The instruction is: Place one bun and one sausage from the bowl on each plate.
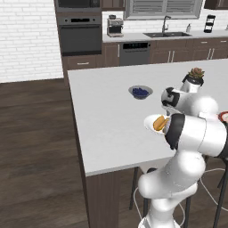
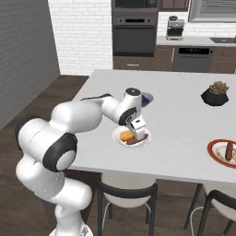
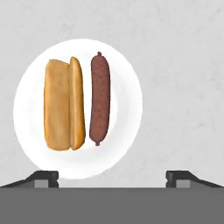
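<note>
Gripper (image 3: 112,177) hangs above the white plate (image 3: 127,144) with jaws spread wide and empty. Bun (image 3: 63,105) and sausage (image 3: 99,98) lie side by side on it, just apart, as one serving. The red-rimmed plate (image 2: 213,148) carries its own sausage (image 2: 229,150).

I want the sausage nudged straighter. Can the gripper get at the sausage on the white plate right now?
Probably yes. The gripper hangs open over the white plate, and the sausage lies bare beside the bun, a slim gap between them, nothing above it.
</note>
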Available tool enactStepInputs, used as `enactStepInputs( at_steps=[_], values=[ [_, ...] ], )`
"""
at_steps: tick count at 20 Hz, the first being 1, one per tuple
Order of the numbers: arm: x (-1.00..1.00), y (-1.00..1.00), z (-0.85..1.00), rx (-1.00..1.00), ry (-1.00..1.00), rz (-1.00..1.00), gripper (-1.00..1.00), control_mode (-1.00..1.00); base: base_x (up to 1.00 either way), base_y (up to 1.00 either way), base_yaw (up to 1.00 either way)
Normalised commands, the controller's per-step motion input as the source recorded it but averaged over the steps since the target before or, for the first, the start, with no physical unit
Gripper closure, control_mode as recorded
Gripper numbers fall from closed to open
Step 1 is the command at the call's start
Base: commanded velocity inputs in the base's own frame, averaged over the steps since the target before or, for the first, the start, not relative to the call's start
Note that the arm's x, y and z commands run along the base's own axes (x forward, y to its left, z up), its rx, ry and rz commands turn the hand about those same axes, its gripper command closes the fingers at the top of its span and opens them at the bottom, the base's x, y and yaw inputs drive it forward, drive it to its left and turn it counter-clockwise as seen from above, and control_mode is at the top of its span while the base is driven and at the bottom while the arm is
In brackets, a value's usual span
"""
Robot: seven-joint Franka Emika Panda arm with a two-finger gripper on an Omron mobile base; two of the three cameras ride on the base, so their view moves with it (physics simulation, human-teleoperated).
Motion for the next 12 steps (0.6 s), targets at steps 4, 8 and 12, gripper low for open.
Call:
enactStepInputs(
  at_steps=[4,8,12],
  values=[
    [-1.0,0.11,1.0,-0.06,-0.03,0.0,-1.0,-1.0,0.0,0.0,0.0],
    [-1.0,-0.01,0.94,-0.13,0.07,-0.03,-1.0,-1.0,0.0,0.0,0.0],
    [-1.0,-0.31,0.48,-0.13,0.15,-0.07,-1.0,-1.0,0.0,0.0,0.0]
  ],
)
